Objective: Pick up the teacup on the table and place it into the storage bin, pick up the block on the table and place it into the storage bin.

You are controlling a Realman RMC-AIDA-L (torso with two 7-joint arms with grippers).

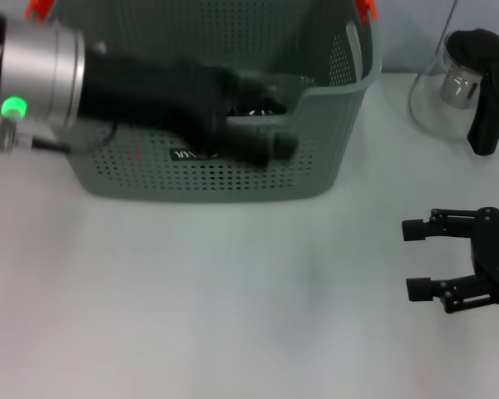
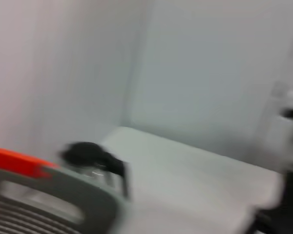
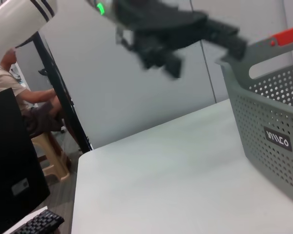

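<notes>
The storage bin (image 1: 233, 179), a grey-green perforated basket with orange clips, stands at the back of the table. My left gripper (image 1: 270, 143) hangs over the bin's front right part, blurred by motion. It also shows in the right wrist view (image 3: 224, 36), above the bin's rim (image 3: 263, 63). My right gripper (image 1: 413, 259) is open and empty, low over the table at the right, apart from the bin. No teacup or block shows on the table. Something dark (image 1: 262, 106) lies in the bin behind my left hand, too blurred to name.
A glass teapot (image 1: 461, 87) with a black lid and handle stands right of the bin; it also shows in the left wrist view (image 2: 93, 156), beyond the bin's rim (image 2: 63, 190). White table (image 1: 191, 299) spreads in front of the bin. A seated person (image 3: 10, 83) is beyond the table's left end.
</notes>
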